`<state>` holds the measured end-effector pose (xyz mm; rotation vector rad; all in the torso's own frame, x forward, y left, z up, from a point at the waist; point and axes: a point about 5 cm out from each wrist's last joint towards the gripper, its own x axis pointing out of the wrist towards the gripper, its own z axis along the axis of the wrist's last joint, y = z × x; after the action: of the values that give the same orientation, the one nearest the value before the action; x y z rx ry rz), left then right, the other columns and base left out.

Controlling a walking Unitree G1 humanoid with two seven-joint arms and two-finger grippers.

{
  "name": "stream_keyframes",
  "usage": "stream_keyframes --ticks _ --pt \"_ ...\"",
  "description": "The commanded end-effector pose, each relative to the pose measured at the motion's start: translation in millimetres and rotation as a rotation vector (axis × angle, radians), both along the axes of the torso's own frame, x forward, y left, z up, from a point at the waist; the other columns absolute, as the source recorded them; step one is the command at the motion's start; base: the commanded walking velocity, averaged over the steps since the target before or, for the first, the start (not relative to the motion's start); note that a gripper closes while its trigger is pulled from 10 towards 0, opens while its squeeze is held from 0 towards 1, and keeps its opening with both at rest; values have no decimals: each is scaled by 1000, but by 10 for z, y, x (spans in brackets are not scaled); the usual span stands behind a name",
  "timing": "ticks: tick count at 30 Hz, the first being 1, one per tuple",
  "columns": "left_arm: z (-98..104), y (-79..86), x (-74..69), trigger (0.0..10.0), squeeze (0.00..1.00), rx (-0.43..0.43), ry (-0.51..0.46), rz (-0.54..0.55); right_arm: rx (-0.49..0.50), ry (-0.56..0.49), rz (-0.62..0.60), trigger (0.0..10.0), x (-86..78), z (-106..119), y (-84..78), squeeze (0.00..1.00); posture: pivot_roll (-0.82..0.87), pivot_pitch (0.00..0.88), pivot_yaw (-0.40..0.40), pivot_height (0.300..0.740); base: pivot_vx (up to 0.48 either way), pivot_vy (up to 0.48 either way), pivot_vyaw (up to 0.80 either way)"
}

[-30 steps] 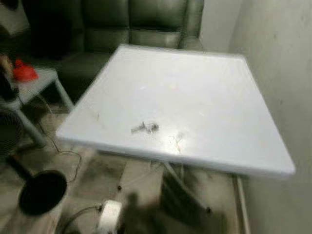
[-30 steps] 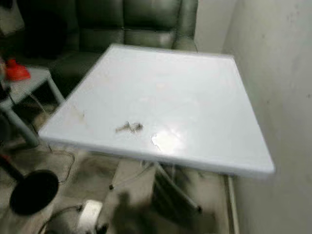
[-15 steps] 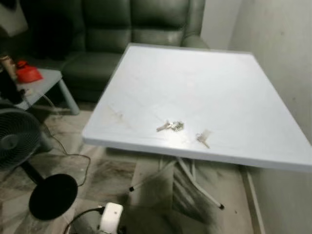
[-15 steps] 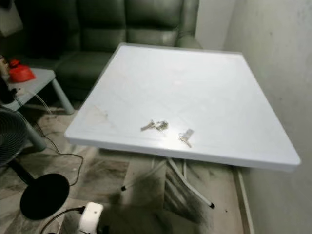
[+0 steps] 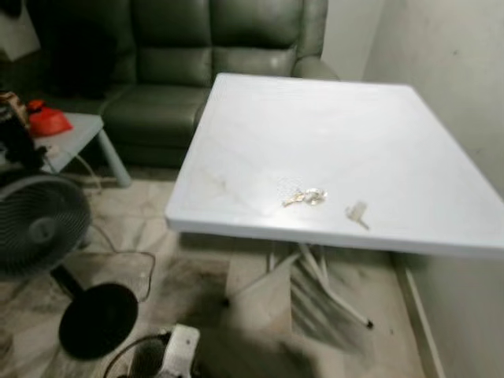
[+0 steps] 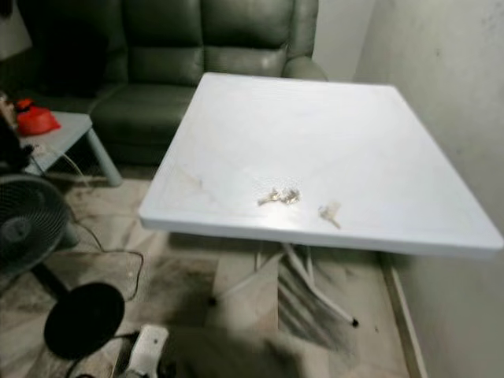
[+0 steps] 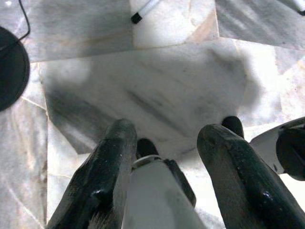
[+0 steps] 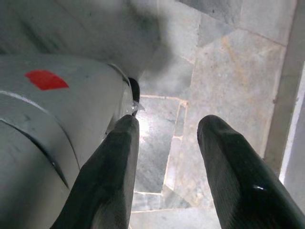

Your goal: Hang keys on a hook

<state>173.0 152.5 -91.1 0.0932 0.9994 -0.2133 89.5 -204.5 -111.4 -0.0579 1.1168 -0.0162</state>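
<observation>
Left eye view: keys (image 5: 304, 197) near white table's (image 5: 260, 228) front edge.

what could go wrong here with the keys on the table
The keys lie near the front edge of the white table, so a clumsy reach might push them off onto the floor. Another key with a pale tag lies beside them and could be picked up by mistake. Both the left gripper and right gripper hang open over the floor, so the reach must start from low down, near the table edge.
</observation>
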Motion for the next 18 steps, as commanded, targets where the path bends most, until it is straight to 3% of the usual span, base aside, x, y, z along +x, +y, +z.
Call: stream_keyframes --ticks 1,6,7,9,10,11,12,13,14,16,18 --pt "-1 73 -8 10000 0 25 0 4 6 -9 3 10000 36 6 14 0 -135 0 -26 740 0 0 0" --pt "45 46 57 10000 0 -5 -75 -19 16 -80 11 10000 149 50 7 0 -140 0 -19 740 0 0 0" --pt "147 -24 218 10000 0 -37 -179 -63 30 -141 9 10000 272 97 -4 0 -140 0 -19 740 0 0 0" --pt "207 -51 304 10000 0 -50 -232 -87 37 -171 8 10000 332 122 -8 0 -146 0 -15 740 0 0 0" --pt "331 -102 461 10000 0 -82 -335 -122 60 -257 7 10000 509 202 -17 0 -155 2 -10 740 0 0 0" --pt "331 -102 461 10000 0 -82 -335 -122 60 -257 7 10000 509 202 -17 0 -155 2 -10 740 0 0 0" --pt "392 -127 528 10000 0 -100 -382 -135 74 -306 6 10000 609 252 -24 0 -155 2 -10 740 0 0 0" --pt "517 -177 655 10000 0 -119 -477 -179 104 -424 24 10000 830 383 -27 0 -157 4 -9 740 0 0 0" --pt "517 -177 655 10000 0 -119 -477 -179 104 -424 24 10000 830 383 -27 0 -157 4 -9 740 0 0 0" --pt "654 -229 769 10000 0 -138 -577 -226 133 -562 72 10000 1044 546 3 0 -155 11 -7 740 0 0 0" --pt "742 -258 822 10000 0 -166 -644 -242 157 -647 110 10000 1156 646 68 0 -154 19 -2 740 0 0 0"
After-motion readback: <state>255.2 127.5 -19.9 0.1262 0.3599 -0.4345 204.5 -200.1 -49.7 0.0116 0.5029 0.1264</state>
